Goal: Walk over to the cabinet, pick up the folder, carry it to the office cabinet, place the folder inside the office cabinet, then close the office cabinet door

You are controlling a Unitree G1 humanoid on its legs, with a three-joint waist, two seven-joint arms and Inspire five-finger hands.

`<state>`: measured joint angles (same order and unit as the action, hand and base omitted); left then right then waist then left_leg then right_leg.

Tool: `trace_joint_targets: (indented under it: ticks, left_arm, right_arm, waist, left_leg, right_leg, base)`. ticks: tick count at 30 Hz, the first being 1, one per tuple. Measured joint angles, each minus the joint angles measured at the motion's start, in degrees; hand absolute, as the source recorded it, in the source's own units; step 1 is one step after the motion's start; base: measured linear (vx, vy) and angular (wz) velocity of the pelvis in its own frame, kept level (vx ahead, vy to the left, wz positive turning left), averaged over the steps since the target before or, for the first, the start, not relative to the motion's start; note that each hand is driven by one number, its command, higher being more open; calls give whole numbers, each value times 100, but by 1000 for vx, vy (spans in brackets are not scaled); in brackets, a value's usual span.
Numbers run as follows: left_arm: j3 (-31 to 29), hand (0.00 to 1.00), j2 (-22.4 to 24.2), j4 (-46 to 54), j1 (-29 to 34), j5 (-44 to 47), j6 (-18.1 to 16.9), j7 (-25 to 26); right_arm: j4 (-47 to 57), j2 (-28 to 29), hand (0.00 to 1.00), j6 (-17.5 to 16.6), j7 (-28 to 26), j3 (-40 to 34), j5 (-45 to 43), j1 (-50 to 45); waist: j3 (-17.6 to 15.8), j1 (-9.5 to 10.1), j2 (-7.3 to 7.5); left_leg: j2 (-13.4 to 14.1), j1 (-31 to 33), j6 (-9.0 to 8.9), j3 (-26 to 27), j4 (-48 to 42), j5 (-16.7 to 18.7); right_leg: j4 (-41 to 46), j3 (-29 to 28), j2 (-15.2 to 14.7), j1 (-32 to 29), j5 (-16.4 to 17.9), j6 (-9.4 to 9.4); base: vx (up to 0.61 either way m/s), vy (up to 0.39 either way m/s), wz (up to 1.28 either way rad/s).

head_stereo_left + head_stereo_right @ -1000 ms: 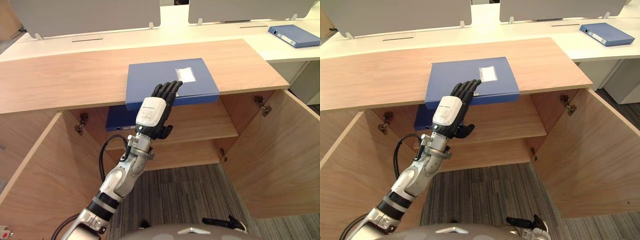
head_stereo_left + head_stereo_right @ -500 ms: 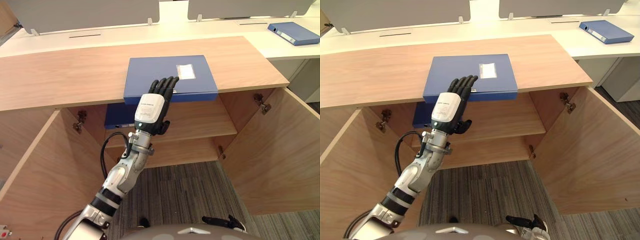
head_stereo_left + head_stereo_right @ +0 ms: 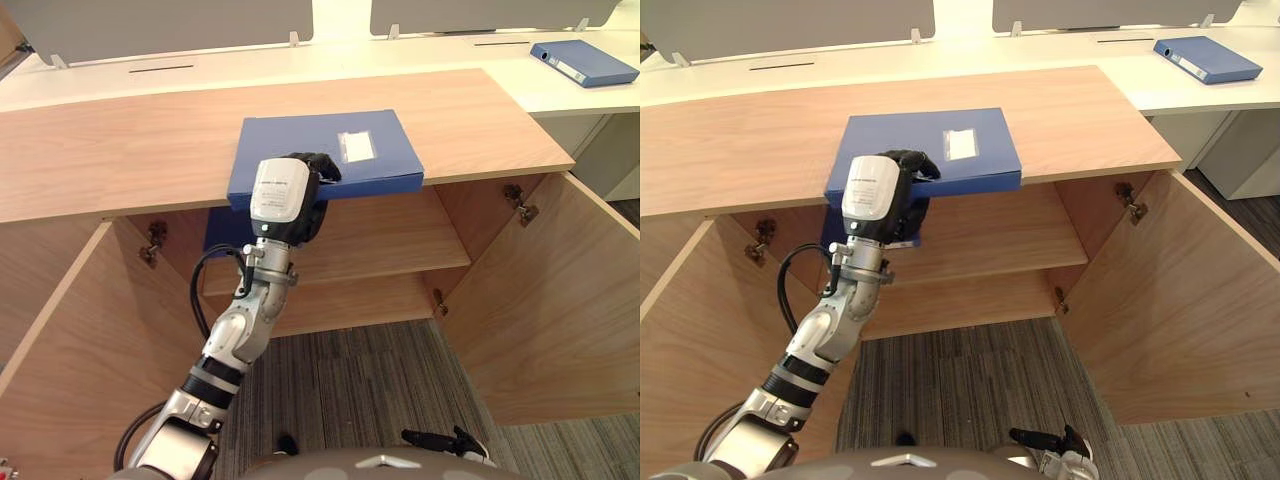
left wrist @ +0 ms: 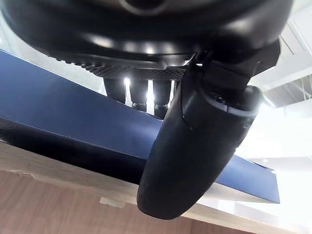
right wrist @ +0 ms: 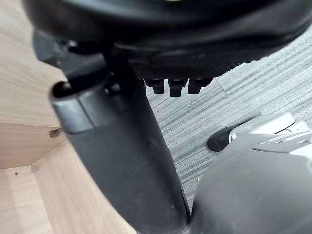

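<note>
A blue folder (image 3: 370, 150) with a white label lies flat on the wooden cabinet top (image 3: 120, 150), its near edge hanging over the open front. My left hand (image 3: 283, 195) is at that overhanging edge, fingers curled down onto the cover and thumb beneath. In the left wrist view the fingers rest on the folder (image 4: 58, 122) and the thumb (image 4: 195, 156) sits under its edge. My right hand (image 3: 445, 440) hangs low over the carpet with straight fingers, holding nothing.
Both cabinet doors stand open, the right door (image 3: 550, 300) and the left door (image 3: 70, 340). A second blue folder (image 3: 222, 235) lies on the inner shelf (image 3: 400, 240) behind my left hand. A third blue folder (image 3: 583, 62) lies on the white desk, back right.
My left hand's fingers went from straight and flat on the folder to curled over its front edge, the thumb closing underneath. The camera shifted slightly. The right hand stayed put.
</note>
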<state>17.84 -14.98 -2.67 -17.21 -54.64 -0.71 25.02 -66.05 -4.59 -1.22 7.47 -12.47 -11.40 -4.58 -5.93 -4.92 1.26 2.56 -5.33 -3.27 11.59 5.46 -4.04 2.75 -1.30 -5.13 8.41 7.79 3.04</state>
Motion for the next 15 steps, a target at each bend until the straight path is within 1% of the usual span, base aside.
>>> trace_joint_targets:
  ticks: [8,11,15]
  left_arm:
    - [-234,0,127,97,25,253,-18,9]
    - [-320,0,175,310,174,473,-54,7]
    - [-380,0,227,908,565,731,-80,-2]
  right_arm:
    - [14,29,100,-1,2,6,0,3]
    - [27,29,100,-2,13,16,0,0]
    - [179,33,100,-8,55,95,-1,-56]
  waist:
    - [-49,1,53]
    - [-50,2,55]
    - [-48,17,51]
  left_leg:
    - [2,-39,-12,1,1,10]
    - [3,-40,-25,12,1,21]
    - [22,-30,-29,55,-6,23]
  right_leg:
    - [-19,2,-1,49,0,0]
    - [-31,-11,-1,49,0,0]
    - [-26,-84,7,20,-2,2]
  base:
    - [0,0,0]
    - [0,0,0]
    - [0,0,-5]
